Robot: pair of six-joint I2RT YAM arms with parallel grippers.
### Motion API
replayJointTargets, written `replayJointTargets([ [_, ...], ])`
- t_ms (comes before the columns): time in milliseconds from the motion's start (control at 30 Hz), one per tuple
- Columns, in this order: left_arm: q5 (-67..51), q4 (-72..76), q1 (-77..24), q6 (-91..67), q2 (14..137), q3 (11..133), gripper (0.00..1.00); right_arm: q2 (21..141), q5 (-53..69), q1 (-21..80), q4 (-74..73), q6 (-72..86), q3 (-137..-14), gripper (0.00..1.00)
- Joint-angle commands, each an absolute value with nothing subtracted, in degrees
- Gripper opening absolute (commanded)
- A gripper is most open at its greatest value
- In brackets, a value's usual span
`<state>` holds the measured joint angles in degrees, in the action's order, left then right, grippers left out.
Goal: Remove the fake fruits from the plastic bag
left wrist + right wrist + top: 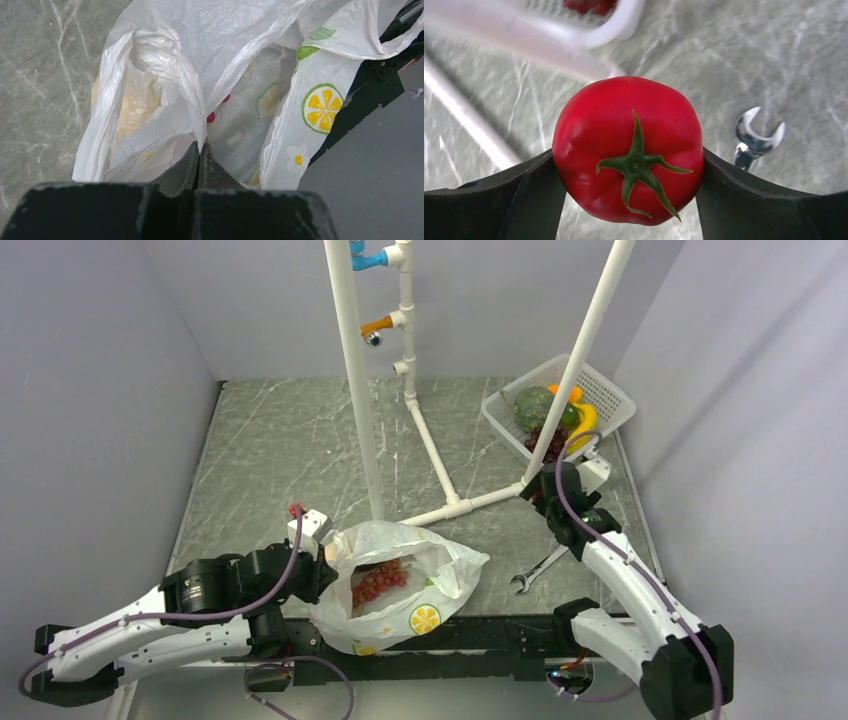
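Observation:
The plastic bag (440,575), white with lemon prints, lies open at the table's near edge. A light red grape bunch (378,582) shows inside it. My left gripper (325,575) is shut on the bag's rim at its left side; in the left wrist view the fingers (200,150) pinch a fold of the bag (165,60), and red grapes (211,117) peek out behind. My right gripper (545,488) is near the basket's front corner, shut on a glossy red fruit with a green star calyx (624,130). That fruit is hidden in the top view.
A white basket (612,398) at the back right holds a green melon (533,405), dark grapes (548,440), a banana (586,420) and an orange fruit (566,392). A wrench (537,570) lies near the bag, and also shows in the right wrist view (751,137). A white pipe frame (360,390) stands mid-table.

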<state>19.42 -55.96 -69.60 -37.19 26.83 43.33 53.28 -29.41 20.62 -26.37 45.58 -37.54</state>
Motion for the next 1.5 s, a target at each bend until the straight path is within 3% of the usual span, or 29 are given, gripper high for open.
replayJointTargets([
  [0,19.6,-54.7,-70.2,-37.1,26.2,43.2,0.00,54.2,-23.3,9.1,-22.2,49.2,-39.0,0.00],
  [133,19.1,-54.6,-70.2,-36.7,26.4,43.2,0.00,56.8,-19.3,-1.3,-16.8,52.5,-39.4,0.00],
  [400,19.7,-55.0,-70.9,-37.3,26.8,43.3,0.00,73.7,-15.6,-4.3,-10.8,42.9,-55.4,0.06],
  [600,21.5,-55.9,-71.1,-38.6,26.6,43.4,0.00,86.8,1.4,-7.2,-8.3,36.0,-66.6,0.18],
  [767,22.0,-56.1,-71.2,-38.9,27.0,43.4,0.00,97.5,22.6,-10.2,-8.2,33.3,-75.2,0.28],
  [833,22.0,-56.2,-71.2,-38.9,27.5,43.5,0.00,100.6,28.1,-10.4,-9.1,32.6,-77.8,0.37],
  [1000,22.3,-56.7,-71.3,-39.1,29.1,43.8,0.00,102.3,37.6,-10.3,-3.1,36.4,-75.2,0.48],
  [1200,22.3,-57.0,-71.3,-38.9,30.5,44.0,0.00,105.7,40.6,-10.4,-6.0,36.1,-77.8,0.62],
  [1367,22.3,-56.9,-71.3,-39.0,30.1,43.9,0.00,105.5,38.7,-10.1,-7.3,36.0,-77.8,0.96],
  [1467,22.2,-56.7,-71.3,-38.9,29.5,43.9,0.00,104.7,37.2,-10.0,-8.8,34.7,-78.3,0.99],
])
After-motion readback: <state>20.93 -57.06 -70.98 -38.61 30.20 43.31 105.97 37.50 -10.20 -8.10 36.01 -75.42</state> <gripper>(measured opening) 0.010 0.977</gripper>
